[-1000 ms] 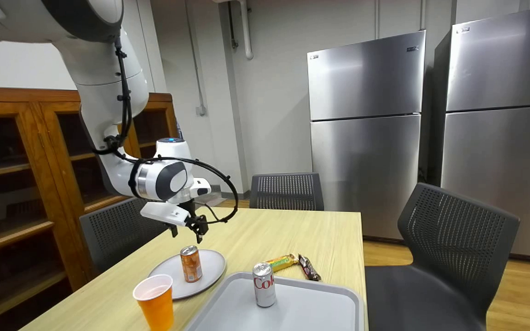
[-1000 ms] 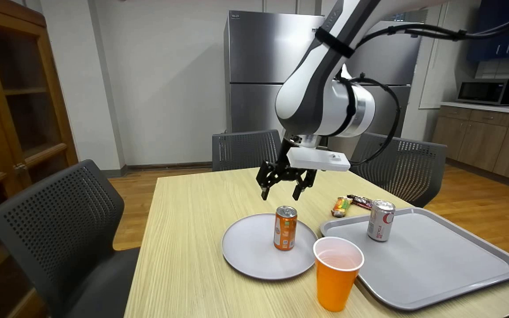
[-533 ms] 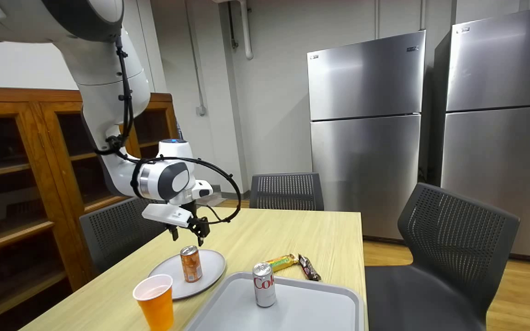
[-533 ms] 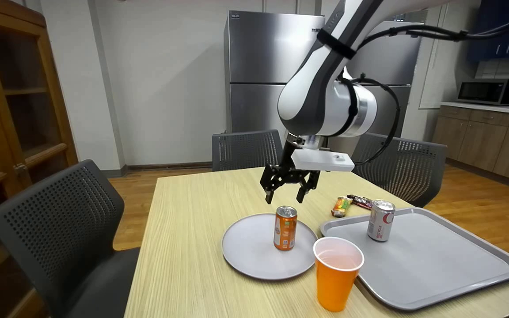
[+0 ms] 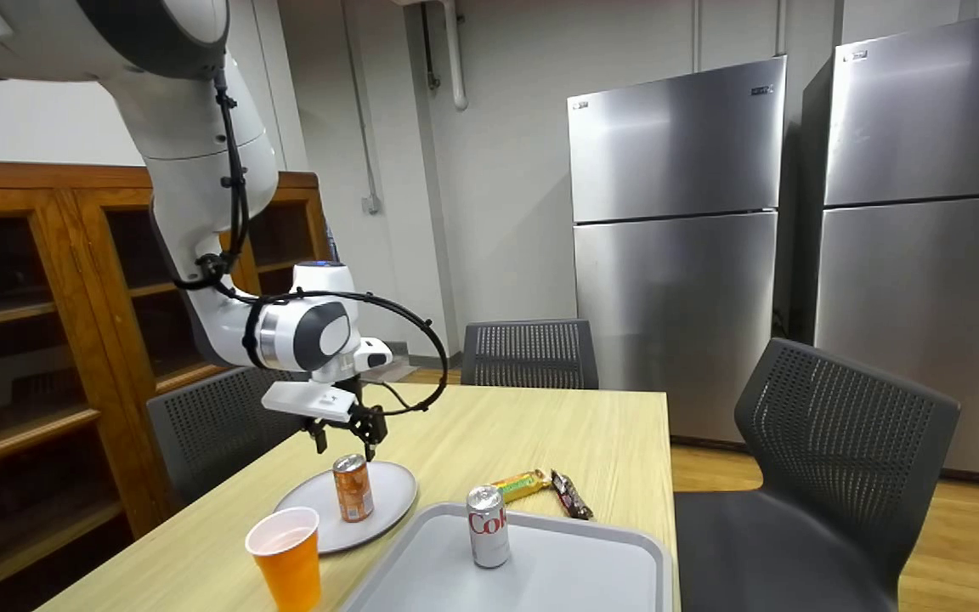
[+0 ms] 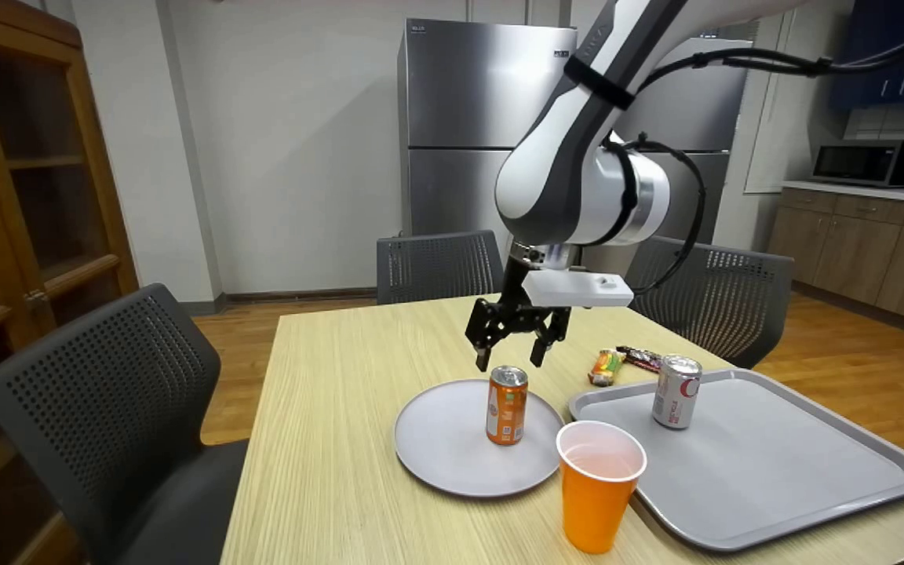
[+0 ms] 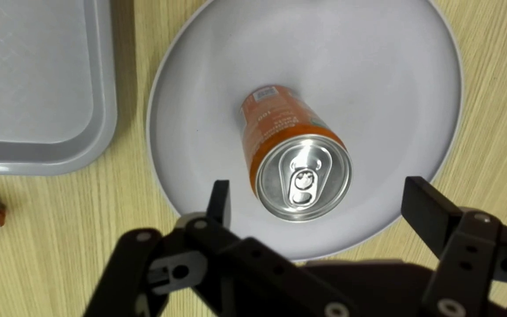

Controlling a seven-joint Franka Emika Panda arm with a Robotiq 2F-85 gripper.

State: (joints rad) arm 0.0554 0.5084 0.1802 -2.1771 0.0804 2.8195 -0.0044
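The gripper (image 6: 511,359) has its blocky black fingers (image 7: 427,209) spread wide near the shiny metal lid (image 7: 275,176) of an orange can (image 6: 506,412), which is just chilling upright on this smooth, round gray plate (image 6: 440,443).

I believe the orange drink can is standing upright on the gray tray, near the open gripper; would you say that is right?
Not quite: the orange drink can stands upright on the gray plate, not the gray tray, as the wrist view shows. It is indeed near the open gripper.
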